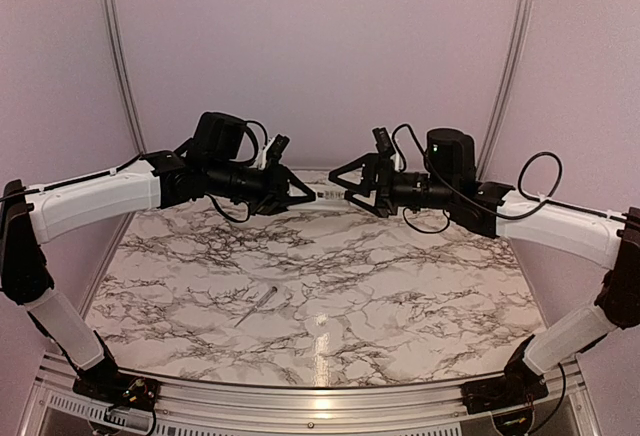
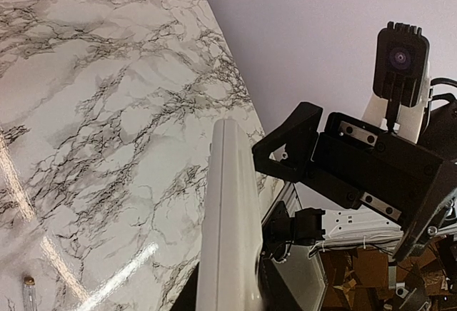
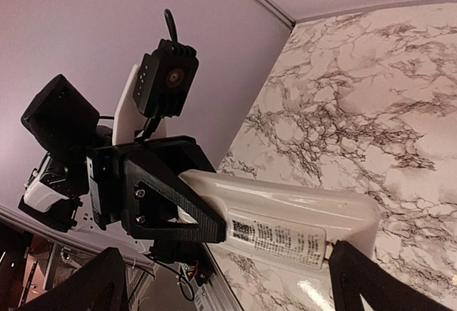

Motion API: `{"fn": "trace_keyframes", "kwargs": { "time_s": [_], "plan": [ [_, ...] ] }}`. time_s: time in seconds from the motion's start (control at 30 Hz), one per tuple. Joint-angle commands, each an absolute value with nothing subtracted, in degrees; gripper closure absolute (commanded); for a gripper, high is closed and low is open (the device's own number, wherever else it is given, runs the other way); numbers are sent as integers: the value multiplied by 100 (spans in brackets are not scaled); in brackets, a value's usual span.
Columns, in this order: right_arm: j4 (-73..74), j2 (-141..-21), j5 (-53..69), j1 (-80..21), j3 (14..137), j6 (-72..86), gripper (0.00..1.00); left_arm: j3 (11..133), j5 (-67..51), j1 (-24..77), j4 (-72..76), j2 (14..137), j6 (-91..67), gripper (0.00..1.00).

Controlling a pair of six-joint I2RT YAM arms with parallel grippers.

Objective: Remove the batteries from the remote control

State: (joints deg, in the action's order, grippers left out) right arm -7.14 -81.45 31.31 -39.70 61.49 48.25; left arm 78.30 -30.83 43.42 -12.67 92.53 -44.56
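Left tool (image 1: 305, 194) clamping remote (image 1: 322, 195) mid-air; right tool (image 1: 345, 189) gaping wide at free end. Battery showing; likely needing right-tool pinch next.

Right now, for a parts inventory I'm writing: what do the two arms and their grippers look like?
The left arm and right arm have white link shells with black joints and motor housings. The left gripper and right gripper are black, with triangular open-frame fingers. Thin black cables loop off the wrists, and each carries a small black camera.
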Motion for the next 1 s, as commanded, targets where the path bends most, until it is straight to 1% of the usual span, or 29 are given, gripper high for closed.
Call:
{"fn": "trace_keyframes", "kwargs": {
  "time_s": [0.0,0.6,0.97],
  "plan": [
    [-1056,-8348,3753,-4105,5990,5118,1,8018,-4387,4639,517,8818,-4298,100],
    [-2471,-8589,4452,-4038,5621,5713,2,8016,-4526,4634,697,8831,-4311,100],
    [-2877,-8660,4671,-3990,5525,5922,2,8009,-4609,4640,847,8850,-4322,100]
  ]
}}
